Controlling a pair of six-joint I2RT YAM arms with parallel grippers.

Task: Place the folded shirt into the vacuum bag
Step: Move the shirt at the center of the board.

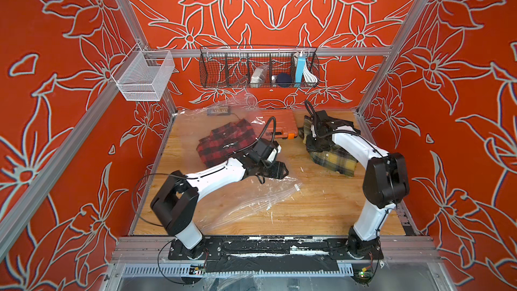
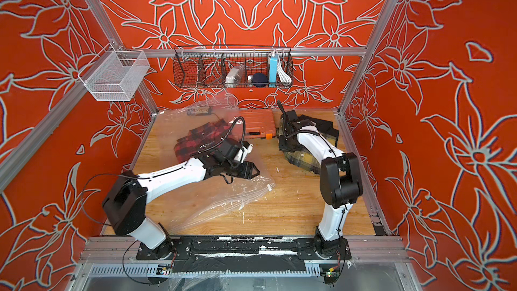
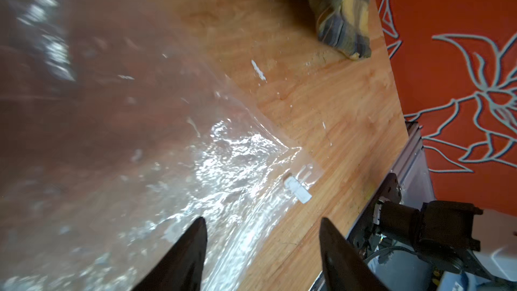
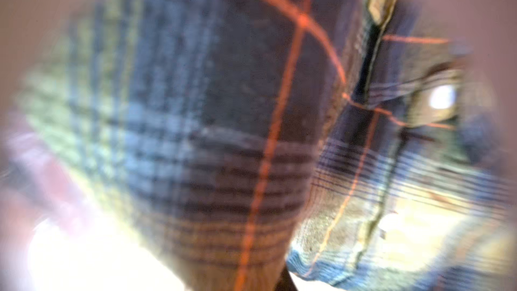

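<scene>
The vacuum bag (image 1: 251, 200) (image 2: 223, 200) (image 3: 167, 135) lies crinkled over the left half of the wooden table, and its small white slider (image 3: 298, 190) sits at the near right corner. My left gripper (image 1: 282, 173) (image 2: 253, 172) (image 3: 262, 218) hovers open at that edge, one finger over plastic and one over wood. The folded shirt (image 1: 335, 162) (image 2: 303, 160) (image 4: 251, 107), yellow and grey plaid, lies at the right. My right gripper (image 1: 313, 146) (image 2: 285, 145) is pressed down into its far end and shut on the cloth. Fabric fills the right wrist view.
A red and black plaid shirt (image 1: 223, 138) lies under the bag's clear plastic at the back left. An orange case (image 1: 279, 127) stands at the back centre. A black wire basket (image 1: 258, 67) and a white mesh basket (image 1: 145, 76) hang on the frame.
</scene>
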